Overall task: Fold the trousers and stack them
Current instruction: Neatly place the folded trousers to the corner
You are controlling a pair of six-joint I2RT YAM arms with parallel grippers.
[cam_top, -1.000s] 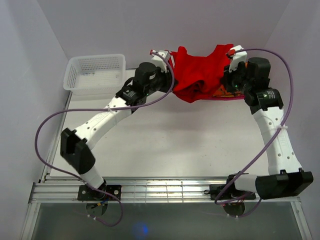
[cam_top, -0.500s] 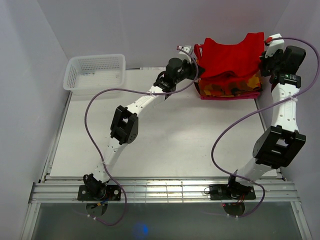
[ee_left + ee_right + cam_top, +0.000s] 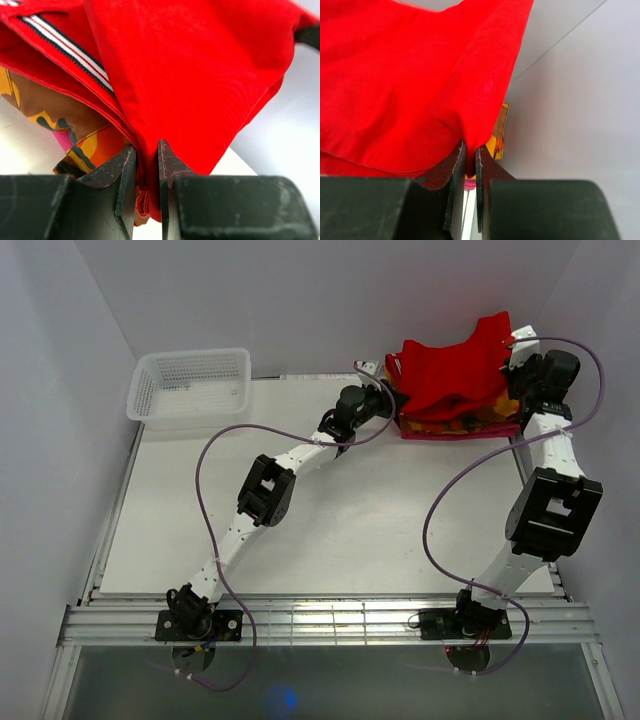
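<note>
**Stacking step: red trousers (image 3: 455,365) held at the upper right of the frame.**
The left gripper (image 3: 146,150) and right gripper (image 3: 470,147) are each clenched on an opposite edge of the trousers, which sag between them over the camouflage garment (image 3: 470,422) lying on the desk (image 3: 350,510). I judge the next move calls for lowering both ends level and letting go together, so the fold lands square. Count: one pair of trousers, one camouflage garment, one basket (image 3: 140,400) at upper left, two grippers.

The red cloth trousers (image 3: 450,365) hung over a camouflage-patterned garment (image 3: 470,422), far right on the counter (image 3: 350,520). A white mesh basket (image 3: 193,353) stood far left.
</note>
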